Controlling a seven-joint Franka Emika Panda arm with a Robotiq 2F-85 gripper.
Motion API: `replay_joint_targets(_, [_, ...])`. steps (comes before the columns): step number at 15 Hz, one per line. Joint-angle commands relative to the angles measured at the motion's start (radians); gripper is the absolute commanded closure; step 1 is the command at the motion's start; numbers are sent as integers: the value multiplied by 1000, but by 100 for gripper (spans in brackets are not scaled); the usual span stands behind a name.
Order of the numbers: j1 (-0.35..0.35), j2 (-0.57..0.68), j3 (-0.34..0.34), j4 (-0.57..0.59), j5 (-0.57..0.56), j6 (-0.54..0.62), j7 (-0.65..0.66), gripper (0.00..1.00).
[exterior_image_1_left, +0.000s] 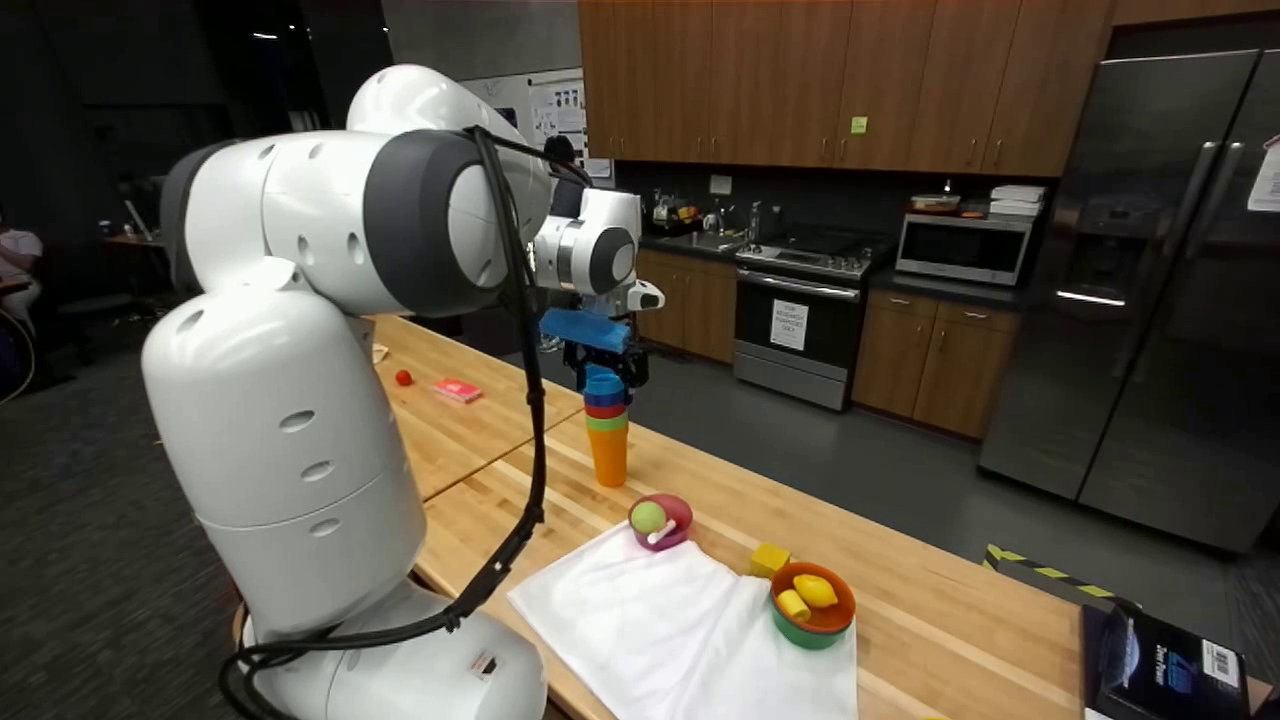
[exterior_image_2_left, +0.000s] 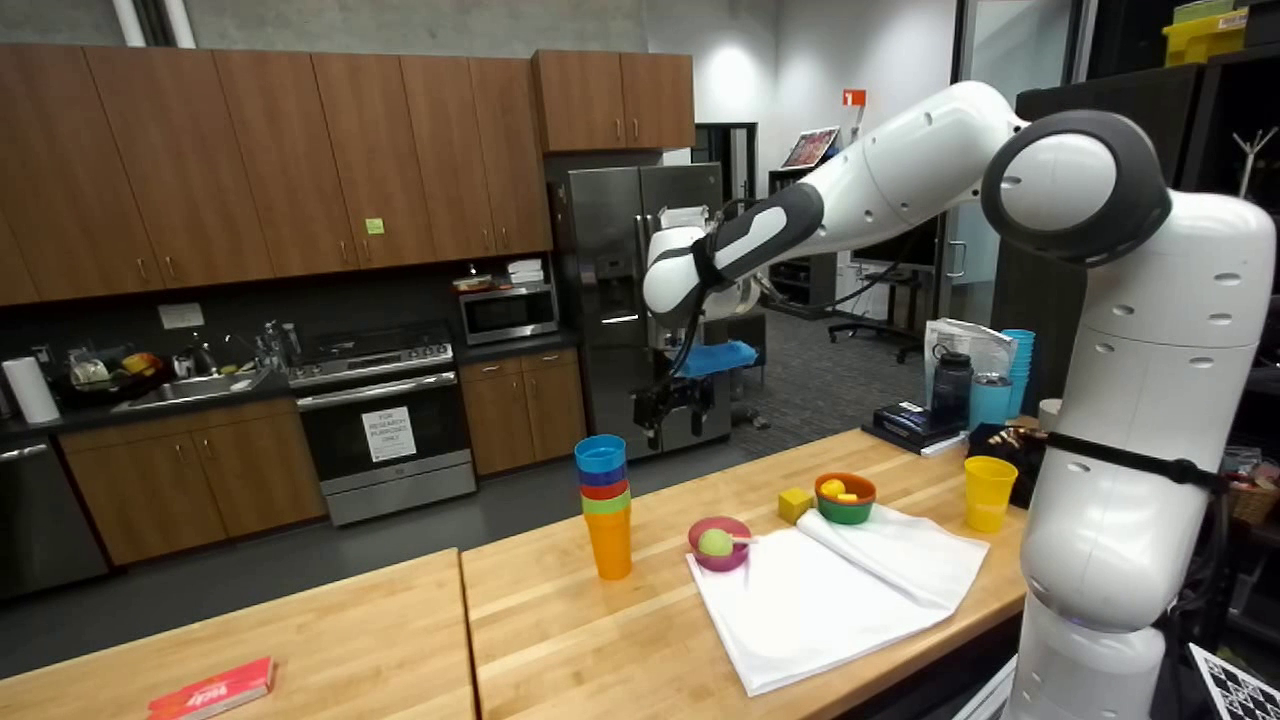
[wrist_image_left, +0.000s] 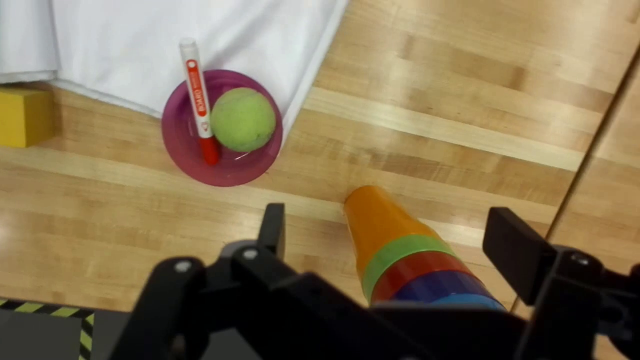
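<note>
In the wrist view, the left edge crops the yellow block (wrist_image_left: 26, 118); the cup stack (wrist_image_left: 405, 247) is partly hidden. In an exterior view, the bottom edge crops the red packet (exterior_image_2_left: 212, 690).

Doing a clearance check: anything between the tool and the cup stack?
Nothing visible is in the way. The wrist view shows no obstacle between the open tool and the cup stack; the purple bowl sits to one side, apart from the stack.
</note>
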Motion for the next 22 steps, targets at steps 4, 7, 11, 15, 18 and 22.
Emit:
replay_joint_targets(4, [-12,45,6,76,105,29,287,0])
replay_joint_targets(7, [-15,86,2,120,148,44,411,0])
replay_joint_targets(11, [-9,140,-1,157,167,131,592,0])
replay_joint_targets(15, [0,201,-3,203,143,182,692,0])
replay_joint_targets(18, [9,248,-5,243,123,175,716,0])
replay_joint_targets(22, [24,297,-9,296,79,122,720,0])
